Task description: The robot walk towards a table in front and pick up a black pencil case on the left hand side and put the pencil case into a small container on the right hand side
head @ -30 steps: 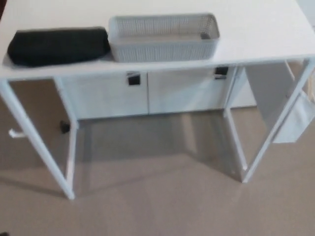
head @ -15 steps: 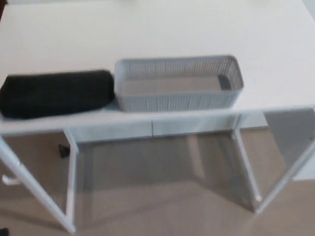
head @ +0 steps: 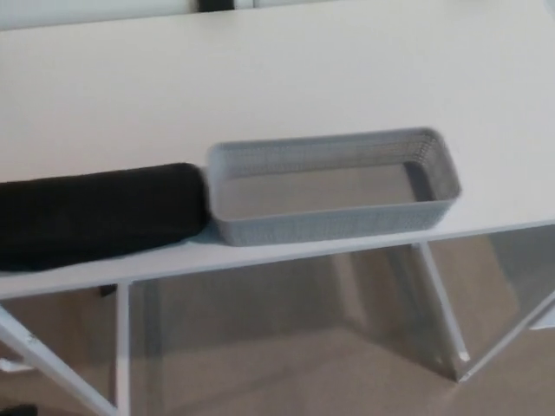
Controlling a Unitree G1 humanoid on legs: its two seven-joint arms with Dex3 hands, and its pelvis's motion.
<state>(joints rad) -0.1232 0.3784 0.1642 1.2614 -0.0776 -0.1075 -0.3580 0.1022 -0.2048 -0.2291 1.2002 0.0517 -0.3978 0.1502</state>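
A black pencil case lies lengthwise near the front edge of the white table, at the left of the head view. Right beside it, touching or nearly touching its right end, stands a small grey mesh container, which holds nothing. Only the dark tip of my left hand shows in the picture, at the bottom left corner.
White table legs and slanted braces run down to a beige floor below the front edge. A dark object shows behind the table's far edge.
The whole picture has shifted: the camera has come closer, so table, case and container sit lower and larger. The things themselves have not moved.
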